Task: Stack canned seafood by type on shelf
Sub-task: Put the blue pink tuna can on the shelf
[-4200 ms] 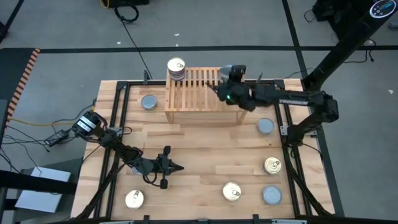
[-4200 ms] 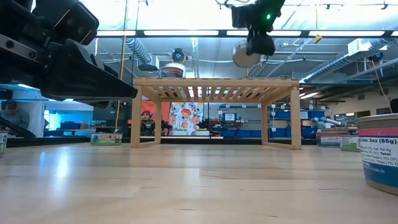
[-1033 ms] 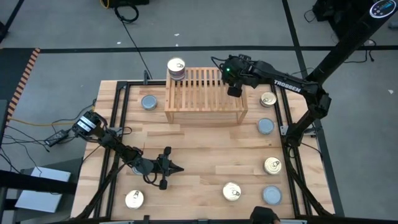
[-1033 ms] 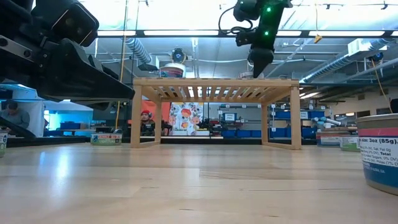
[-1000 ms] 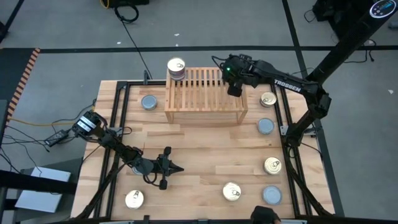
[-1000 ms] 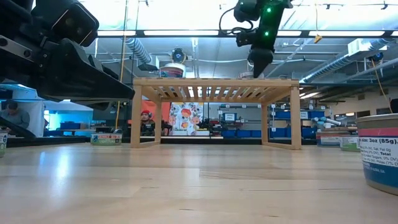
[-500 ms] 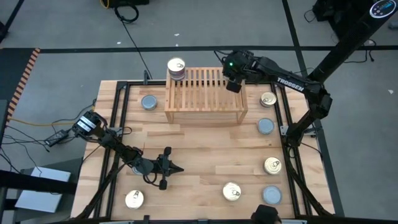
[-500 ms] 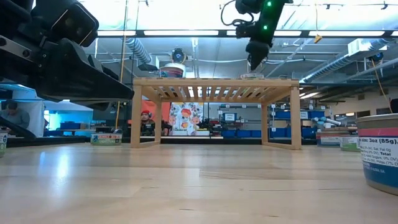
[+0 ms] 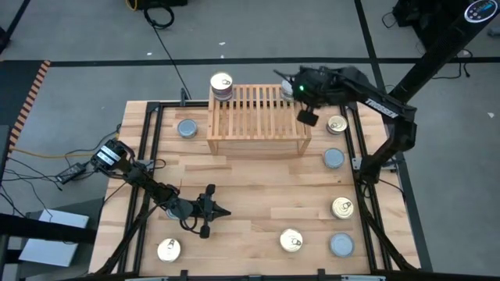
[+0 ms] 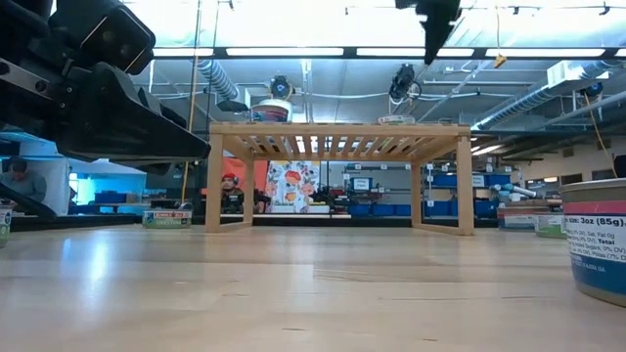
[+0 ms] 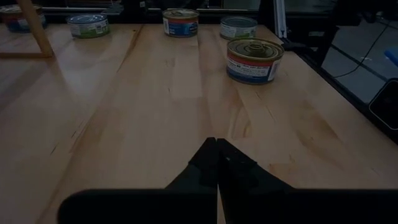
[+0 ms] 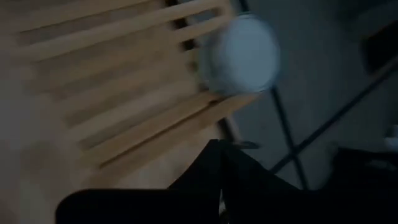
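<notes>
My right gripper (image 9: pixel 308 117) hangs above the shelf's (image 9: pixel 254 117) right end, fingers together and holding nothing; a silver tin (image 12: pixel 241 55) sits on the shelf's far right corner, and a gold-topped stack (image 9: pixel 221 85) stands on its far left corner. My left gripper (image 9: pixel 221 209) hangs just above the table (image 9: pixel 250 187) well in front of the shelf, fingers together and empty. Loose tins lie around the shelf: a silver one (image 9: pixel 187 128) just left of it, a gold one (image 9: pixel 337 124) just right, and more (image 9: pixel 341 208) well in front.
</notes>
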Available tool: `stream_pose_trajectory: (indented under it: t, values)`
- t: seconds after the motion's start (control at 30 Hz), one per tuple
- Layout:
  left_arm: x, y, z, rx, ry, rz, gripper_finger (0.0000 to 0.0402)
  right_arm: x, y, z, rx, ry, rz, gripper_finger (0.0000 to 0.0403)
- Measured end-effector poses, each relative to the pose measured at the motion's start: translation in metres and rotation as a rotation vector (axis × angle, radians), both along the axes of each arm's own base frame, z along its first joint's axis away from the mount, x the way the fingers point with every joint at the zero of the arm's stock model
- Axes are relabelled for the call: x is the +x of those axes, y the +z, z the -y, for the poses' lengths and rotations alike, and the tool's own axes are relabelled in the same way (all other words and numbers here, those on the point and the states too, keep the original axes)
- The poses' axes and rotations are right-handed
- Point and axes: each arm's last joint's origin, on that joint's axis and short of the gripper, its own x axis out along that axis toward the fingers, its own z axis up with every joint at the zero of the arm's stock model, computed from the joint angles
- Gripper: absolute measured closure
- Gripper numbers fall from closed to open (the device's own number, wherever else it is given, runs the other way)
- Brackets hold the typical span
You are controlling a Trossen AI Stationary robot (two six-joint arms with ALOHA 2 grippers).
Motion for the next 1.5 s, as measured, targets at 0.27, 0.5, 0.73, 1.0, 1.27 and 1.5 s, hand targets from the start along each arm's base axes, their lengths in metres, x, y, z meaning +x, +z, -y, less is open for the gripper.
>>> stream_pose_trajectory:
  t: [0.27,0.5,0.73,1.0,1.27,1.5]
  values:
    - [0.000,0.000,0.000,-0.003,0.001,0.000,0.0399,-0.015,-0.006,-0.067,0.162,0.122,0.124,0.0395]
    - [0.000,0.000,0.000,-0.002,0.001,0.000,0.0399,-0.041,-0.050,-0.117,0.251,0.112,0.169,0.0398]
    - [0.001,0.001,-0.001,0.018,0.028,0.015,0.0399,-0.055,-0.112,-0.165,0.452,0.080,0.123,0.0398]
    - [0.007,0.005,-0.004,0.043,0.041,0.029,0.0399,-0.078,-0.157,-0.206,0.563,-0.076,-0.031,0.0398]
    - [0.014,0.002,-0.017,0.037,0.104,0.000,0.0399,-0.095,-0.199,-0.234,0.567,-0.156,-0.142,0.0398]
    - [0.018,0.001,-0.025,0.042,0.089,-0.011,0.0399,-0.102,-0.224,-0.236,0.518,-0.168,-0.190,0.0398]
